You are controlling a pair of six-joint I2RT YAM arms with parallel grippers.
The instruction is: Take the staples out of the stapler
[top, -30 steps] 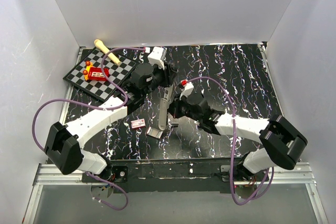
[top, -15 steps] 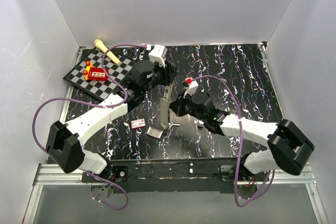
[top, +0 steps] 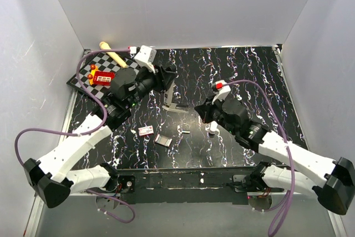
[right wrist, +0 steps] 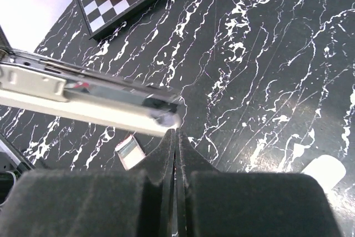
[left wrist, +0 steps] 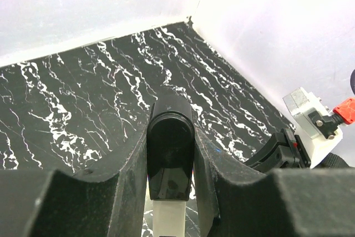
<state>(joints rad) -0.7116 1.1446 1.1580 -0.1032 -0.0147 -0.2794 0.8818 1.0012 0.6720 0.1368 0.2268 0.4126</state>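
Note:
My left gripper (top: 167, 79) is shut on the dark end of the stapler (top: 170, 98) and holds it up off the table; the grey metal body hangs down toward the table's middle. In the left wrist view the fingers (left wrist: 213, 165) clamp its glossy black end (left wrist: 171, 159). My right gripper (top: 201, 112) is shut, with nothing visible between its fingers, a little right of the stapler. In the right wrist view the stapler's open metal rail (right wrist: 83, 95) crosses just beyond the gripper (right wrist: 176, 135). A small silvery strip (top: 162, 140) lies on the table, also in the right wrist view (right wrist: 127, 152); I cannot tell whether it is the staples.
A small red-and-white box (top: 146, 130) lies left of the silvery strip. A white stick with a dark tip (top: 212, 127) stands by my right gripper. A tiny dark piece (top: 186, 132) lies nearby. A chessboard (top: 91, 84) with a red toy (top: 103, 77) and a wooden stick (top: 112, 53) is at the back left.
My left gripper has lifted the stapler higher and carried it back and left. My right gripper has come off the stapler and drawn away to the right.

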